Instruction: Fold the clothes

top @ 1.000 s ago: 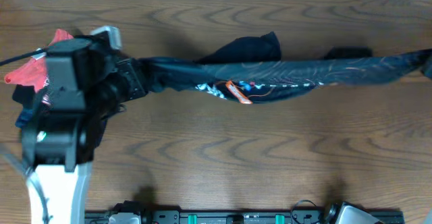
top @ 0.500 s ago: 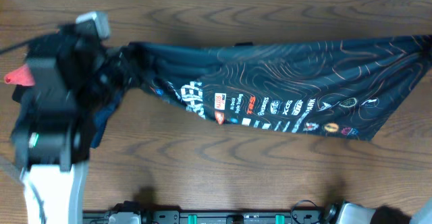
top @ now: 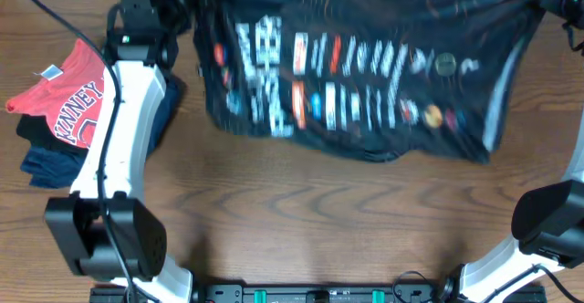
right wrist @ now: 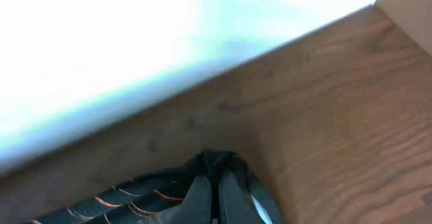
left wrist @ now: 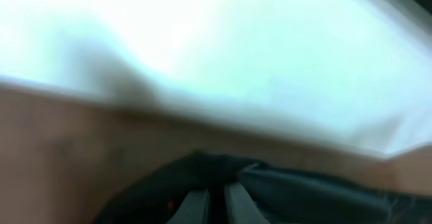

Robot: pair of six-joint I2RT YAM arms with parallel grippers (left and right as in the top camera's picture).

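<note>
Wood-grain table [top: 301,221] fills the overhead view, with a pale wall beyond its far edge. At the left edge lie a red T-shirt [top: 78,102] and, beneath it, a navy shirt [top: 46,161] — neither belongs to this job. Just right of them the left arm [top: 119,111] reaches to the top of the frame. The left fingers [left wrist: 204,208] look pinched shut on a bunched corner of dark cloth, though that wrist view is blurred. Across the upper middle the black jersey [top: 365,75] is stretched wide between both arms, lettering and logos facing the camera. I cannot tell whether its lower hem touches the table. At the upper right the right fingers [right wrist: 204,198] are clamped on the other corner. My read is that the spreading step is in hand — next the jersey needs lowering flat, corners level and taut, before any fold.
</note>
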